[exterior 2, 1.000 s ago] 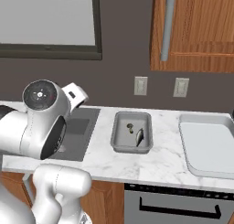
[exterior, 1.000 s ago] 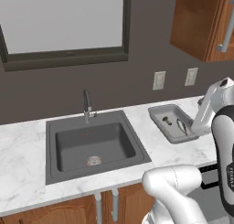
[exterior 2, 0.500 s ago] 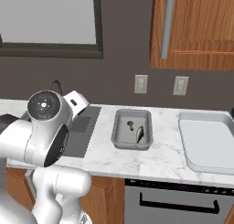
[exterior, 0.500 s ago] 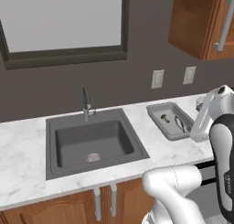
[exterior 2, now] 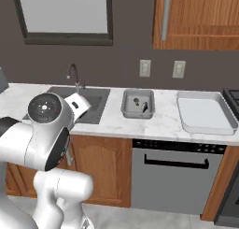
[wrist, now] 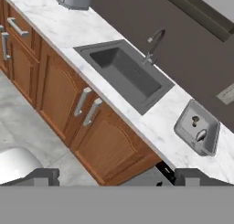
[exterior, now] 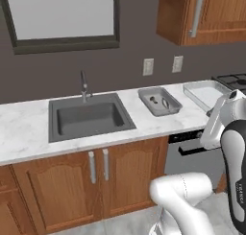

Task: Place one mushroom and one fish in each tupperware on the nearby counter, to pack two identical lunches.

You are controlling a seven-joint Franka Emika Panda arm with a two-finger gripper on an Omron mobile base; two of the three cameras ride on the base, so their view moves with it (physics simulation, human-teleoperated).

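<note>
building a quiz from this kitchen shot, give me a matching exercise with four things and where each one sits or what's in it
Things:
1. small tub
2. large tub
3. sink
4. gripper

Descriptions:
A. sunk into the counter, tap behind it
B. nothing in it, nearest the stovetop
C. jaws wide open, holding nothing
D. two small items lying inside

Pairs: 1-D, 2-B, 3-A, 4-C
</note>
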